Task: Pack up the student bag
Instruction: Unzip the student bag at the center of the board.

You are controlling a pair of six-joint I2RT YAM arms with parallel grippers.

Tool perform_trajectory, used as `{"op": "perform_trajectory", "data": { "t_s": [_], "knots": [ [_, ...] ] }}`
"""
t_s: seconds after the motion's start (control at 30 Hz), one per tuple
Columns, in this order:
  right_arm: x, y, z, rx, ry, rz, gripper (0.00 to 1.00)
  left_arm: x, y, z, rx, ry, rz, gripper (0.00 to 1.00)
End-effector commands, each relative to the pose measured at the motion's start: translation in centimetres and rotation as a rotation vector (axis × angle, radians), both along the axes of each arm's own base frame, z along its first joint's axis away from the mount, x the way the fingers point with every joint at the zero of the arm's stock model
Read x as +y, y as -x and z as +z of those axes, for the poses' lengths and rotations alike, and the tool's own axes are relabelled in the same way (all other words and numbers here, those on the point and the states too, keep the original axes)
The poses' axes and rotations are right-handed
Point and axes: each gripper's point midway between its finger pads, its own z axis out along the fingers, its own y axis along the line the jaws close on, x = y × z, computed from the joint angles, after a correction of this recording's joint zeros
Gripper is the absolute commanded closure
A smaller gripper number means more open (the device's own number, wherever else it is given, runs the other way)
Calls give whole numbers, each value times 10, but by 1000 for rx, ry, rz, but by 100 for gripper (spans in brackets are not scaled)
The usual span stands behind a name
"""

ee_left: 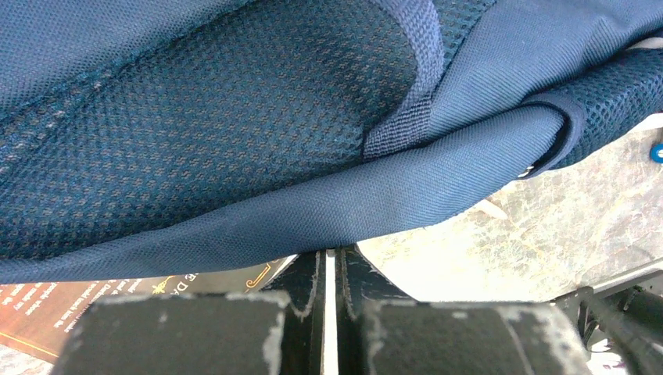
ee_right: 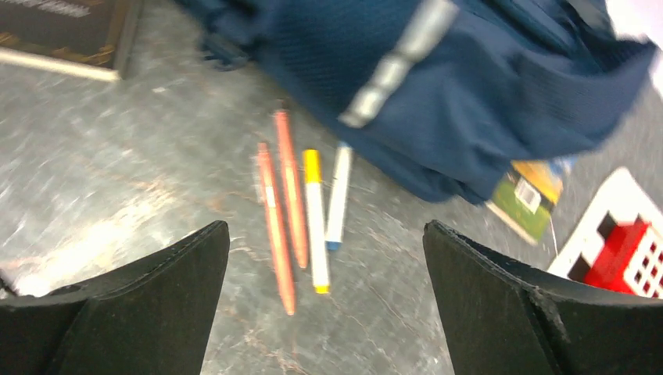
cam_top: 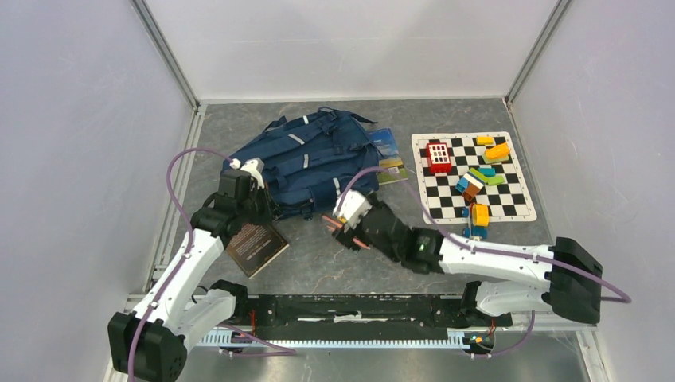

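The student bag point(cam_top: 310, 159) is a navy backpack with grey strips, lying flat at the back left of the table. My left gripper point(cam_top: 251, 173) sits at its near left edge. In the left wrist view its jaws point(ee_left: 335, 251) stand almost together, pinching the hem of the bag's fabric point(ee_left: 234, 117). My right gripper point(cam_top: 342, 227) is open and empty, hovering above several pens point(ee_right: 301, 211) on the table: two orange ones, a yellow-capped marker and a blue-capped marker. The pens lie just in front of the bag point(ee_right: 485, 86).
A dark brown book point(cam_top: 256, 245) lies by the left arm, partly under the bag's edge point(ee_left: 47, 308). A green and blue book point(cam_top: 388, 155) pokes out at the bag's right. A chessboard mat point(cam_top: 446, 199) at right carries a red block point(cam_top: 438, 157) and coloured blocks point(cam_top: 477, 181).
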Motion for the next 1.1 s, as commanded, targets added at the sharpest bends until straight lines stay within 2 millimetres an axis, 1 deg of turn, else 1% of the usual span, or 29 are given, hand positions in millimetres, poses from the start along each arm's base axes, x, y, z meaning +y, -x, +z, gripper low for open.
{"op": "perform_trajectory", "data": {
  "t_s": [0.0, 0.07, 0.2, 0.3, 0.37, 0.43, 0.47, 0.57, 0.6, 0.67, 0.7, 0.77, 0.8, 0.87, 0.9, 0.97, 1.07],
  "knots": [
    [17, -2, 46, -331, -48, 2, 2, -5, -14, 28, -144, 2, -65, 98],
    [15, -10, 44, -395, -2, -15, 2, 0, -12, 25, -134, -28, -57, 98],
    [20, -24, 38, -477, 117, -40, 2, 10, -13, 25, -146, -76, -27, 98],
    [34, -31, 27, -498, 217, -2, 2, 12, -13, 28, -156, -79, -22, 98],
    [46, -32, 21, -495, 248, 37, 1, 12, -14, 28, -158, -81, -20, 98],
    [54, -34, 15, -494, 269, 60, 1, 12, -14, 28, -155, -79, -22, 98],
    [57, -35, 13, -497, 278, 58, 1, 11, -14, 27, -151, -77, -24, 98],
    [54, -44, 14, -519, 306, -10, 1, 9, -14, 28, -149, -71, -28, 98],
    [52, -47, 17, -531, 311, -43, 6, 9, -14, 28, -148, -69, -27, 98],
    [46, -52, 21, -551, 328, -99, 27, 8, -15, 30, -148, -61, -22, 98],
    [44, -53, 23, -561, 328, -120, 41, 8, -15, 31, -148, -53, -18, 98],
    [36, -55, 28, -574, 323, -164, 74, 8, -15, 32, -146, -44, 1, 98],
    [32, -55, 32, -579, 323, -186, 83, 9, -15, 33, -143, -42, 14, 98],
    [24, -56, 36, -581, 321, -220, 97, 13, -15, 33, -139, -48, 39, 98],
    [18, -56, 38, -580, 321, -233, 100, 16, -15, 34, -138, -56, 58, 98],
    [11, -56, 41, -573, 314, -239, 100, 20, -19, 37, -153, -65, 92, 98],
    [-5, -59, 47, -549, 286, -268, 100, 21, -27, 43, -177, -57, 121, 98]
  ]
}}
